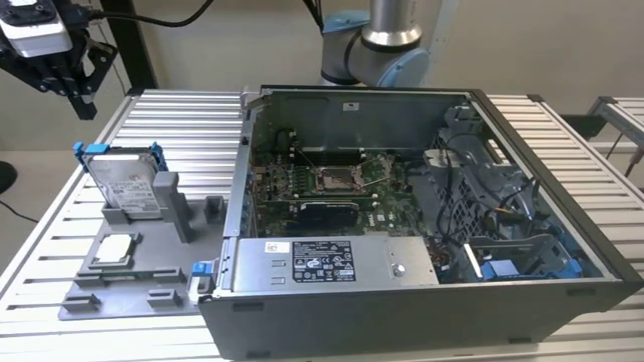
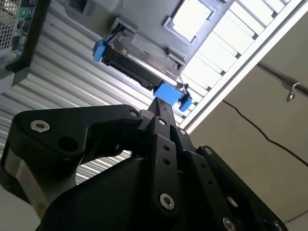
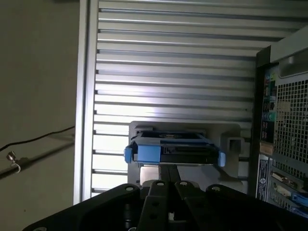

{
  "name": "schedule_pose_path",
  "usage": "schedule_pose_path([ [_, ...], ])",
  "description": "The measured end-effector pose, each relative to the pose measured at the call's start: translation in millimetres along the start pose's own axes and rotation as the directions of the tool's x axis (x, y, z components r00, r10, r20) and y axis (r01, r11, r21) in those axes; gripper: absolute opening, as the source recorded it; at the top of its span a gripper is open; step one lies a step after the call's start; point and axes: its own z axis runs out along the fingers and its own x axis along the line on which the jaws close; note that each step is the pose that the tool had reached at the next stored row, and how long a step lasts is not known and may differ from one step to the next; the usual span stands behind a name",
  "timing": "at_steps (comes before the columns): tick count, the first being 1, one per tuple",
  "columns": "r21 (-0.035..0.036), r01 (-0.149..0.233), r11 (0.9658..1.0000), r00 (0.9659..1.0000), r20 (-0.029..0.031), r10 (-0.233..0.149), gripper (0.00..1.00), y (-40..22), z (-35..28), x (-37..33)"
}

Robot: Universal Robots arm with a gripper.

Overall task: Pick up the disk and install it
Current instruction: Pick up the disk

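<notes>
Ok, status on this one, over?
Black gripper shut, empty, hovering above. Silver rectangular hard drive with blue rails upright in grey holder. Nothing between them.

No legible print on the labels of the disk [image 1: 125, 185] and the long grey box [image 1: 400, 261].

The arm [image 1: 391, 34] I am driving is a polished silver tube set into rounded grey joint housings, one edged with a pale blue ring. In the exterior view its gripper [image 1: 84, 111] is matt black, built of angular linked bars. A white and grey camera box [image 1: 38, 34] is mounted above it, and a black cable [image 1: 166, 20] trails away. In the second wrist view the black plates taper to narrow fingers [image 2: 162, 115] and carry round silver screws [image 2: 40, 126].
</notes>
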Motion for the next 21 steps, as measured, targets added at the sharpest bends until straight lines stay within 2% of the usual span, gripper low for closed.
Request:
schedule_pose_path([
  [2,0.0,0.003,1.0,1.0,-0.0001,-0.003,0.0,0.2,0.3,5.0],
  [7,0.0,0.01,0.9999,0.9999,-0.0004,-0.01,0.0,0.4,1.2,10.6],
  [21,0.0,0.014,0.9999,0.9999,-0.0004,-0.014,0.0,0.4,1.5,11.2],
])
